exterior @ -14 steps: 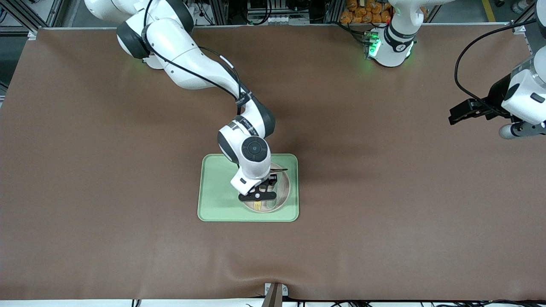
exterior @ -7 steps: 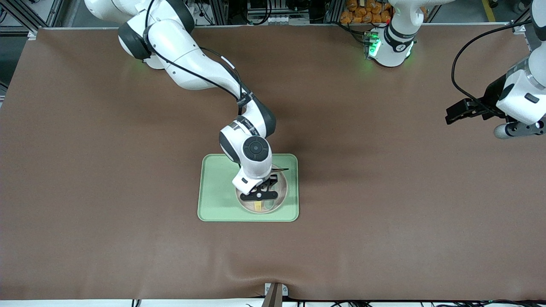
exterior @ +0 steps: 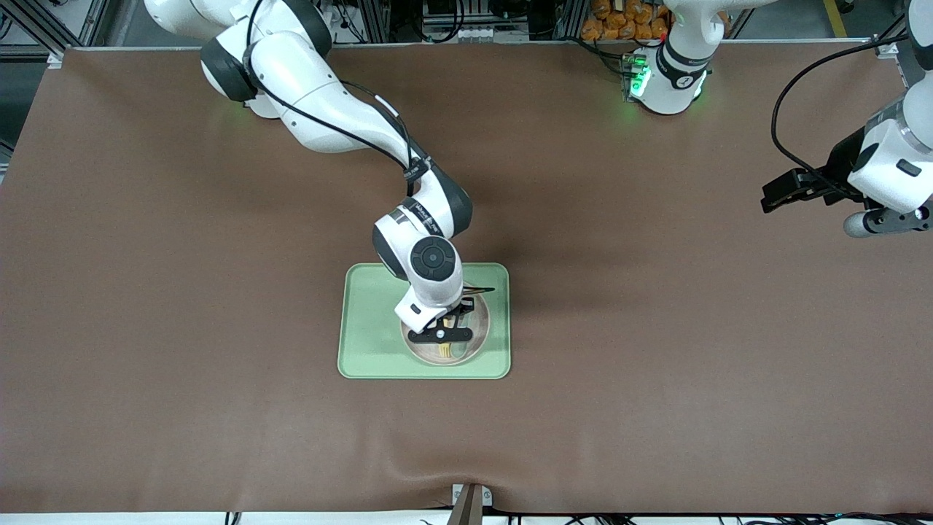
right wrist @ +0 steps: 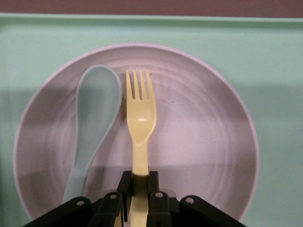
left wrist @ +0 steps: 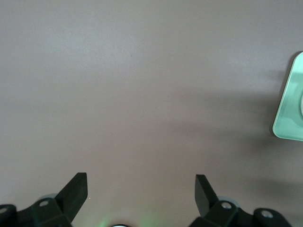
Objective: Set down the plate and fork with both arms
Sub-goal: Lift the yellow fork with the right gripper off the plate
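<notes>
The off-white plate (exterior: 477,332) sits in the light-green tray (exterior: 364,350) at mid-table. My right gripper (exterior: 441,337) is low over the plate and shut on the handle of the pale-yellow fork (exterior: 442,352). In the right wrist view the gripper (right wrist: 139,179) clamps the fork (right wrist: 140,113), whose tines point across the plate (right wrist: 203,137). I cannot tell whether the fork touches the plate. My left gripper (exterior: 774,198) waits open and empty over the table at the left arm's end. It also shows in the left wrist view (left wrist: 140,178).
A grey-green spoon (right wrist: 94,123) lies in the plate beside the fork. The tray rim (right wrist: 279,71) surrounds the plate, and its corner shows in the left wrist view (left wrist: 289,109). Brown mat covers the table (exterior: 656,364).
My right gripper has shifted a little over the plate with the fork in it. My left arm shifted slightly.
</notes>
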